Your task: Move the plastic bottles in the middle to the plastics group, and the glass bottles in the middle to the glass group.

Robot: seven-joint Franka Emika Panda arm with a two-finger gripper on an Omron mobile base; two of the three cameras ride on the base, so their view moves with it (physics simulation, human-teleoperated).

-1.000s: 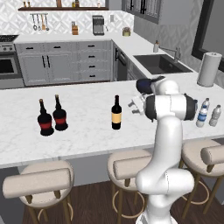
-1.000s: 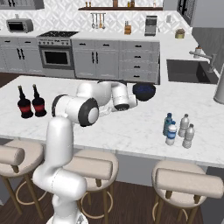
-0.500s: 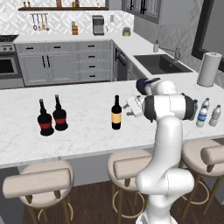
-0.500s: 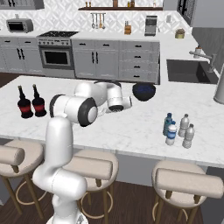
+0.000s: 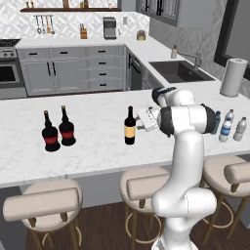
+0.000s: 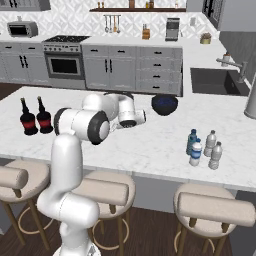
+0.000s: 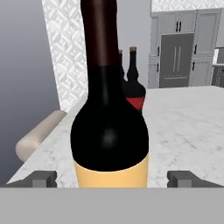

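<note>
The slim dark wine bottle (image 5: 129, 126) with a yellow-tan label stands upright mid-counter. My gripper (image 5: 139, 122) is level with its body, just to its right. In the hand view the wine bottle (image 7: 109, 131) looms very close, and my gripper (image 7: 111, 179) is open with one fingertip (image 7: 43, 178) on each side of the view, not touching it. Two bulbous red-labelled bottles (image 5: 50, 133) (image 5: 66, 128) stand farther left. At the right end, a blue-tinted bottle (image 5: 216, 122) and a blue-labelled one (image 5: 225, 126) stand beside two greyish-clear bottles (image 5: 240, 129).
A dark bowl (image 6: 164, 104) sits on the counter behind my hand. A paper-towel roll (image 5: 233, 77) stands at the far right and a sink (image 5: 180, 71) lies beyond it. Padded stools (image 5: 146, 183) line the counter's near edge.
My hand has slid left along the counter toward the wine bottle, which now sits just ahead of the open fingers. The bottles have not moved.
</note>
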